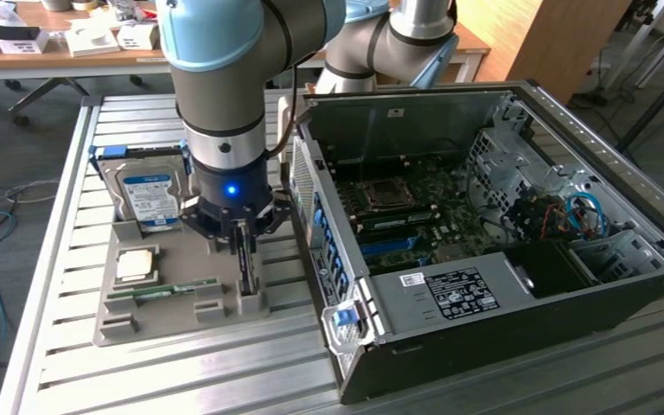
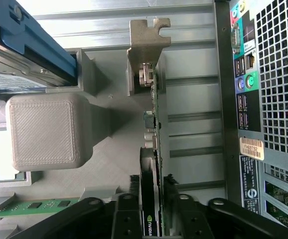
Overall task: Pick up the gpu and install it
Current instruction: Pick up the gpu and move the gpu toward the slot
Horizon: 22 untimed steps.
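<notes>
The gpu [image 1: 245, 275] stands on edge in a slot of the grey holder [image 1: 136, 322], left of the open computer case [image 1: 609, 173] in the exterior view. My gripper [image 1: 242, 245] reaches straight down over it. In the wrist view the gpu [image 2: 151, 124] is a thin dark card seen edge-on, with its pale metal bracket [image 2: 146, 45] at the far end. My gripper [image 2: 152, 199] straddles the card, and a dark finger [image 2: 134, 196] presses against each face. The card still sits in its slot.
The holder also carries a hard drive [image 1: 148, 192] with a blue-white label, a square processor [image 1: 136, 264] and a green memory stick [image 1: 176, 288]. The case's rear panel [image 2: 263, 99] stands close beside the card. Its motherboard [image 1: 407, 216] lies exposed inside.
</notes>
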{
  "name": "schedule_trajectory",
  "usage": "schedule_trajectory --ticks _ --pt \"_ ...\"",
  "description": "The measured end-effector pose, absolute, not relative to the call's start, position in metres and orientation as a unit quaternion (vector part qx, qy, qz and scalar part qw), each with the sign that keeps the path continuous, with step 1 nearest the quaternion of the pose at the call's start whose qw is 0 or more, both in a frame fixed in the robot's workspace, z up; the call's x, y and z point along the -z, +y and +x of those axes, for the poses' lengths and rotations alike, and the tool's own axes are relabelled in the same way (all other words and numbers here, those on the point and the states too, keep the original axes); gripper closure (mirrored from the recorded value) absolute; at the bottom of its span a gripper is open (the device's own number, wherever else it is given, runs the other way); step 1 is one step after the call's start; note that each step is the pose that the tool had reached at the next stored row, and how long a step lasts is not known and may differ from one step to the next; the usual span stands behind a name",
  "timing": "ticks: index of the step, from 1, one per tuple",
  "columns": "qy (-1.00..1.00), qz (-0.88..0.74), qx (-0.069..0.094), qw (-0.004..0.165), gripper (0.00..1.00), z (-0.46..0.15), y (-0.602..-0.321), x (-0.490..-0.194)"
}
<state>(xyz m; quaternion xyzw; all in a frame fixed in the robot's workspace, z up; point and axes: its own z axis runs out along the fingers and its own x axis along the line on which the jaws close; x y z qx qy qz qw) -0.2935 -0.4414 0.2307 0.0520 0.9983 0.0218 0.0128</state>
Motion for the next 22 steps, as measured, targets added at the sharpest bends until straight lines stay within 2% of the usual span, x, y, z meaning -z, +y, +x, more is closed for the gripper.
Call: schedule_trajectory --ticks 2,22 --pt "0.998 0.052 -0.022 0.013 0.74 -0.2934 -0.4415 -0.2307" --pt "0.999 0.023 -0.022 0.012 0.74 -0.2933 -0.4414 -0.2312"
